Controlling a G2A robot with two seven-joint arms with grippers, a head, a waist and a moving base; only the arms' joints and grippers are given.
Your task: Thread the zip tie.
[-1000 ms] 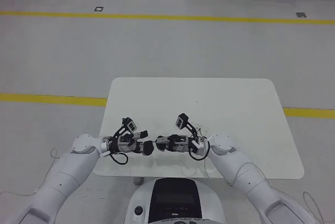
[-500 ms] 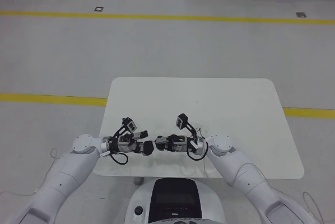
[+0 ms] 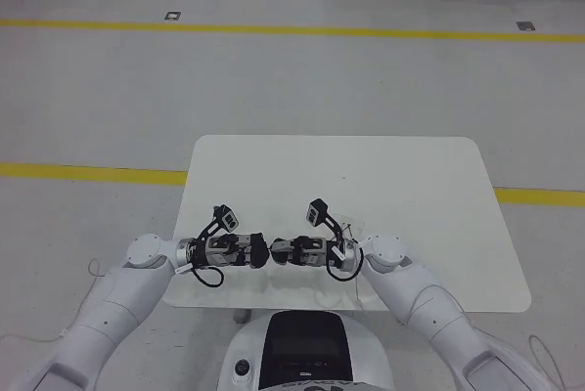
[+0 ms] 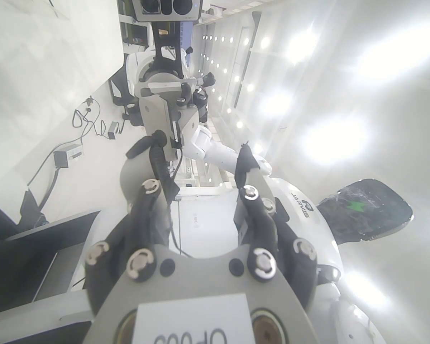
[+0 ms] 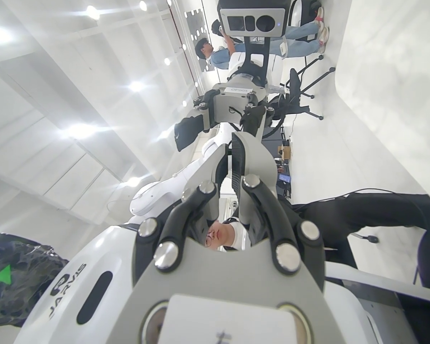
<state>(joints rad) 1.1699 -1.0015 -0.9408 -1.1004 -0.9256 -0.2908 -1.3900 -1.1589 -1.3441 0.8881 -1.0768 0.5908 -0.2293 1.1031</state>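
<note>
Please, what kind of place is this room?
Likely a robotics lab or test hall: a plain white rounded table stands on a wide grey floor marked with yellow lines, and a black office chair stands behind.

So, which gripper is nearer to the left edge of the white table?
Left. The left gripper is above the table, closer to that edge; the right gripper faces it, further toward the table's middle.

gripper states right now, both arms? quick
Left gripper: open.
Right gripper: closed; whether it holds anything cannot be told.
</note>
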